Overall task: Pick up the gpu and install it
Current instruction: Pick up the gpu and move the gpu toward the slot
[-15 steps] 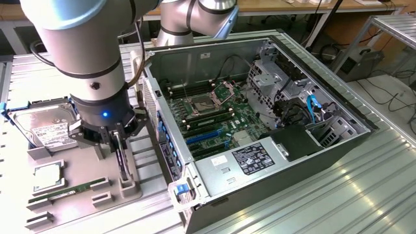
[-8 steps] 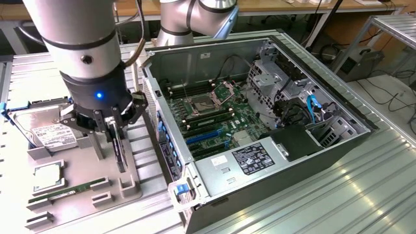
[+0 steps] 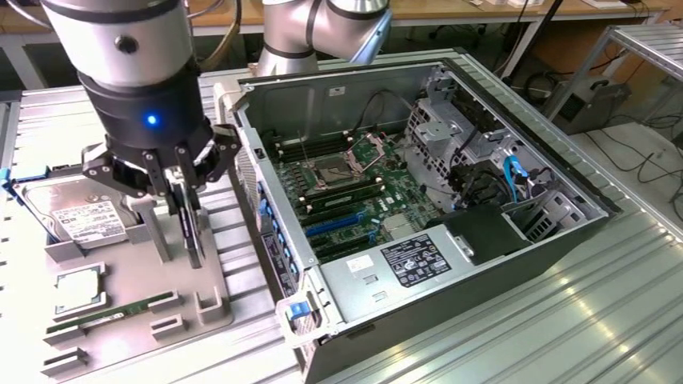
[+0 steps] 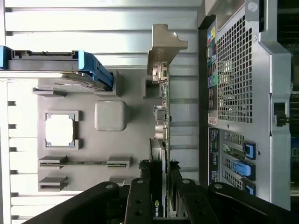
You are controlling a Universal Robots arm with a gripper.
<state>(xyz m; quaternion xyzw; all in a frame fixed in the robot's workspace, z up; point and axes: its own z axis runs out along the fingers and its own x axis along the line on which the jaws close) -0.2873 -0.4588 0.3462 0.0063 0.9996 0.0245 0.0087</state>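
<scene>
The gpu (image 3: pixel 193 230) is a thin black card held on edge above the grey holder tray (image 3: pixel 203 304), at the exterior view's left. In the wrist view the gpu (image 4: pixel 160 140) appears edge-on, with its silver bracket (image 4: pixel 164 46) at the far end. My gripper (image 3: pixel 179 200) hangs straight down over the card, and its black fingers (image 4: pixel 140 196) press against both faces. The card's lower edge is clear of the tray's slots. Beside the tray lies the open computer case (image 3: pixel 555 240), with the motherboard (image 3: pixel 353 192) and its blue slots (image 3: pixel 333 226) exposed.
Also on the tray are a silver hard drive (image 3: pixel 80 216) in a blue frame, a square processor (image 3: pixel 80 288) and a green memory stick (image 3: pixel 120 308). The case's perforated rear wall (image 4: pixel 238 79) stands close beside the card. The robot arm's base (image 3: pixel 309 32) rises behind the case.
</scene>
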